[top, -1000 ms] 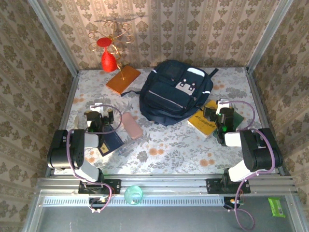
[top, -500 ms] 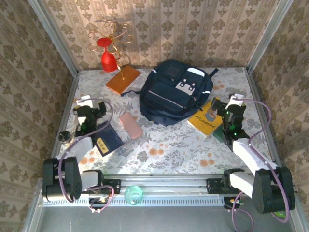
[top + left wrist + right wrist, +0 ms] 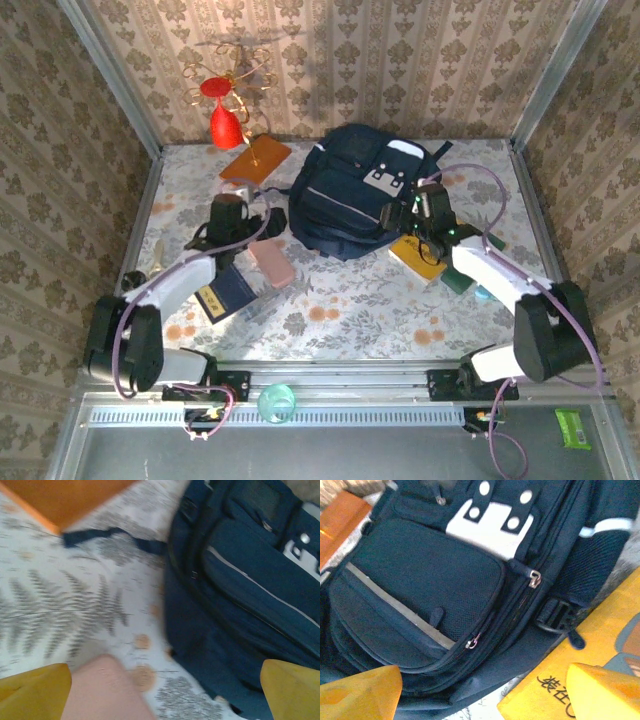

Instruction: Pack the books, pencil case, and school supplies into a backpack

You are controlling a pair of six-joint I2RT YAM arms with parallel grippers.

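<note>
Nearest the arm bases, the navy book [image 3: 226,294] lies flat on the floral table [image 3: 350,315], its left edge tucked under the left arm. Just to its right are the clear school supplies [image 3: 257,301], too small and faint to count. The pink pencil case [image 3: 271,262] lies a little further in. It is one pouch, and its near end is cut off in the left wrist view.

On the right, the dark green book [image 3: 456,281] is mostly hidden under the right arm, with parts showing on both sides. The yellow book [image 3: 417,257] beside it is partly covered too. That makes three books, each only partly seen.

The left gripper [image 3: 162,682] hangs with its jaws spread wide and nothing between them, over bare table between the pencil case and the backpack [image 3: 340,205]. The right gripper [image 3: 480,685] is also spread wide and empty, above the right side of the backpack and the edge of the yellow book.

The single backpack lies zipped at mid-table, front pockets up. To its left sits one orange slab [image 3: 253,160], blurred in the left wrist view, and a red ornament [image 3: 224,117].
</note>
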